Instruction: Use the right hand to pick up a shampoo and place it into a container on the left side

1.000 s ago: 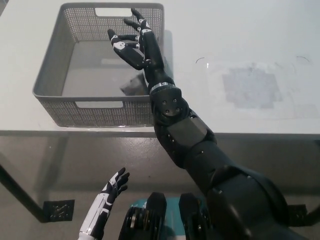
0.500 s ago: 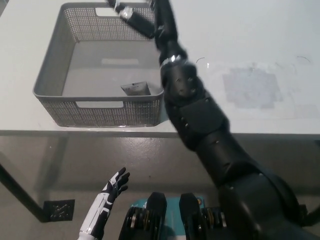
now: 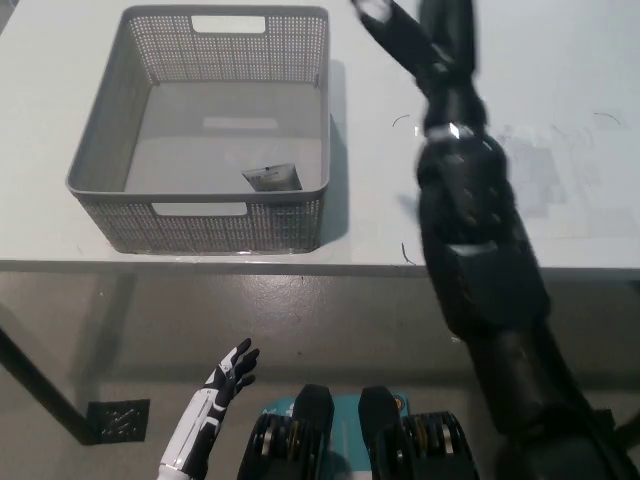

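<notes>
A grey perforated basket (image 3: pixel 110 170) with cut-out handles sits on the left part of a white desk (image 3: pixel 560 120), its front wall close to the desk's front edge. Inside the basket, a small shampoo sachet (image 3: pixel 271 178) lies flat on the floor of the basket in the front right corner, near the right wall and just behind the front wall. The rest of the basket floor shows only a pale reflection. The black right arm (image 3: pixel 480 250) rises from the bottom right of the view and reaches over the desk to the right of the basket, well apart from it. The right hand (image 3: pixel 400 35) is at the top edge of the view, above the far part of the desk; it is blurred and partly cut off by the frame, so it is not possible to tell whether it is released or clenched, and nothing is visibly held in it. A faint greyish square patch (image 3: pixel 520 170) marks the desk surface to the right of the arm. The white left hand (image 3: pixel 232 372) rests low at the lower left of the view, below the desk's front edge and over the floor, holding nothing, with its fingers spread apart.
</notes>
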